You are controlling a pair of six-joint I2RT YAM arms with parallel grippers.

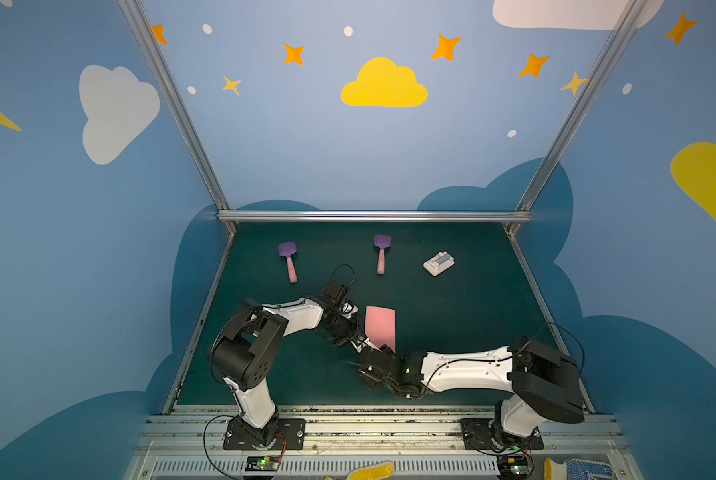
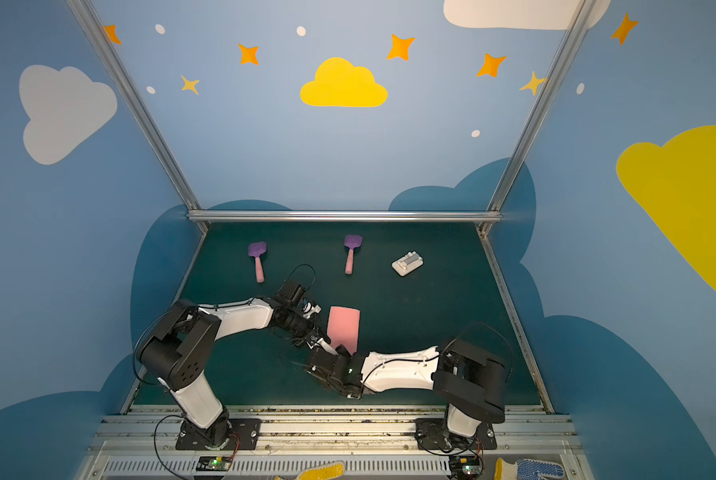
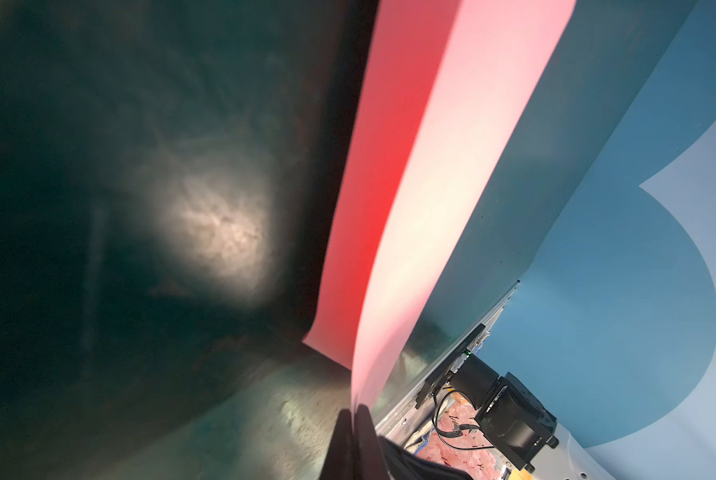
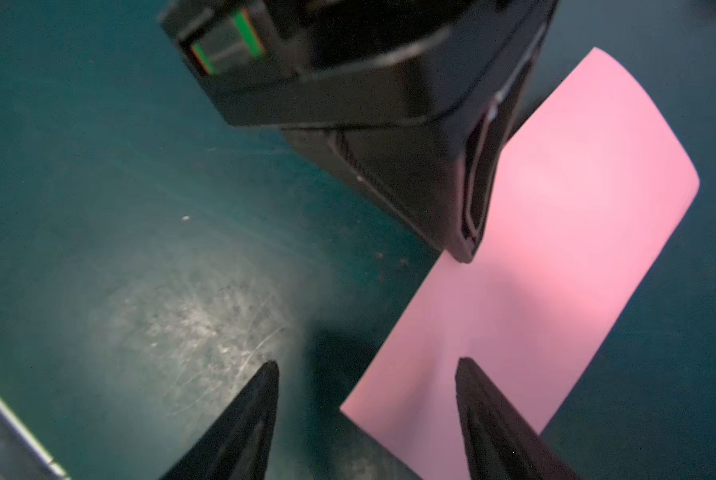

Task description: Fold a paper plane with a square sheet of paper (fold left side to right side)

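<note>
The square sheet of paper [image 1: 380, 328] [image 2: 343, 328] lies mid-mat as a narrow salmon-pink rectangle, doubled over. My left gripper [image 1: 363, 340] [image 2: 321, 343] is shut on its near left edge. In the left wrist view the shut gripper [image 3: 354, 411] pinches an upper layer [image 3: 451, 187] that arches over a lower layer [image 3: 348, 249] lying flat. My right gripper [image 1: 379, 353] [image 2: 339, 353] hovers open at the sheet's near end. In the right wrist view the open gripper [image 4: 366, 370] straddles the paper's [image 4: 555, 249] near corner without touching it. No paper plane is in view.
Two purple spatulas with pink handles [image 1: 287, 259] [image 1: 382, 253] and a small white plastic block [image 1: 438, 263] lie toward the back of the green mat [image 1: 451, 324]. An aluminium rail [image 1: 372, 216] closes the back. Blue walls stand on both sides.
</note>
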